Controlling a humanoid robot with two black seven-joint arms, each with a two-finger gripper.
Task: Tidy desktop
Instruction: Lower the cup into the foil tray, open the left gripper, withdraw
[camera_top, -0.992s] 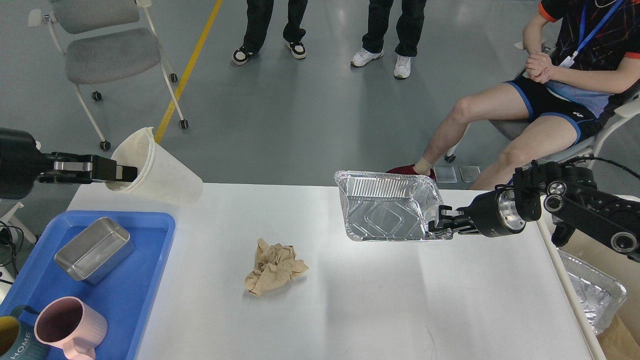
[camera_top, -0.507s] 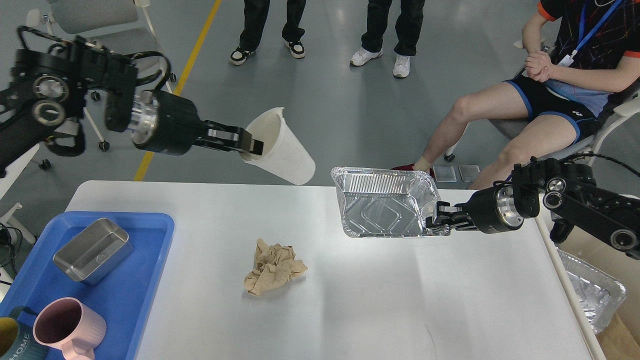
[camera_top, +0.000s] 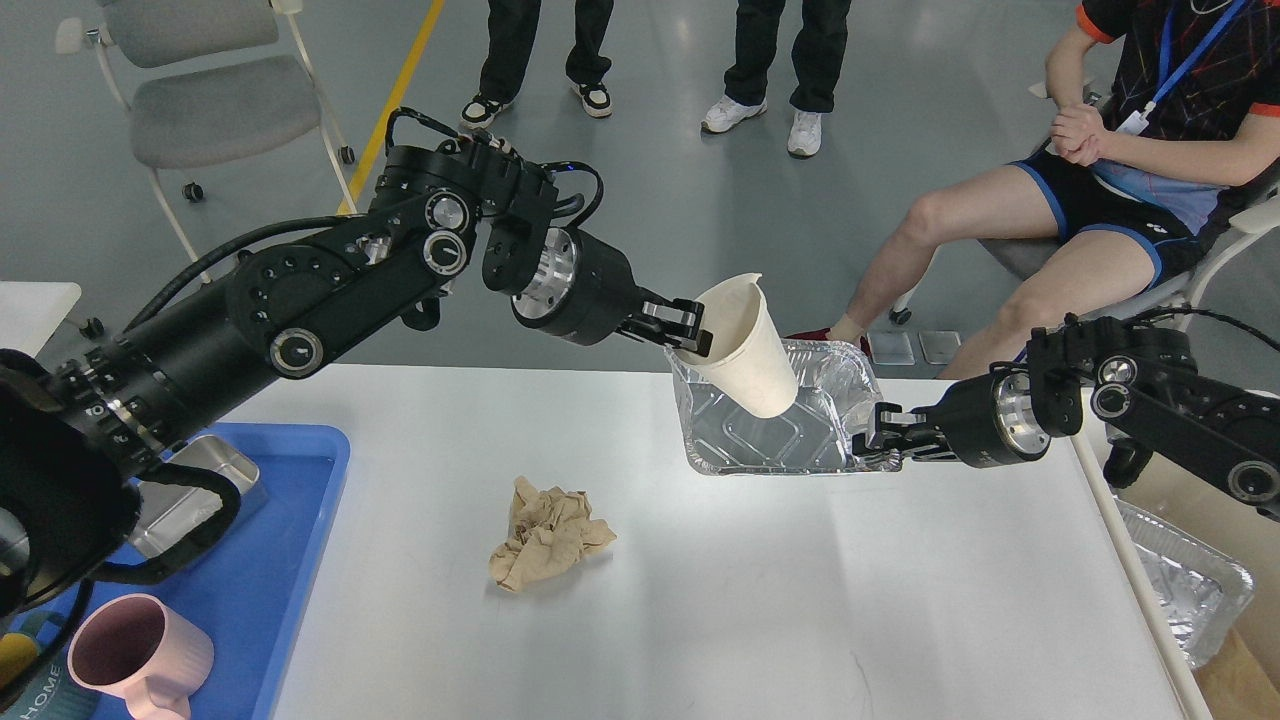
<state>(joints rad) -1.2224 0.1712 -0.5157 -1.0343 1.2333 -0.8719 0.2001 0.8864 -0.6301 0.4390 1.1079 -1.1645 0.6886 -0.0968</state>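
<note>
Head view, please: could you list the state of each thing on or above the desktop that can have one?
Left gripper: shut on the paper cup's rim.
Paper cup: held tilted, its base above the foil tray.
Right gripper: shut on the foil tray's edge.
Foil tray: held, tipped toward the camera.
Crumpled paper: lying loose on the desktop.
Pink mug: upright, empty, in the blue tray.

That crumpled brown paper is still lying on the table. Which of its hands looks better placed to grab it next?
Probably the left. The crumpled paper lies left of centre, nearer that arm. But the left hand holds the paper cup and the right hand grips the foil tray, so neither is free.
</note>
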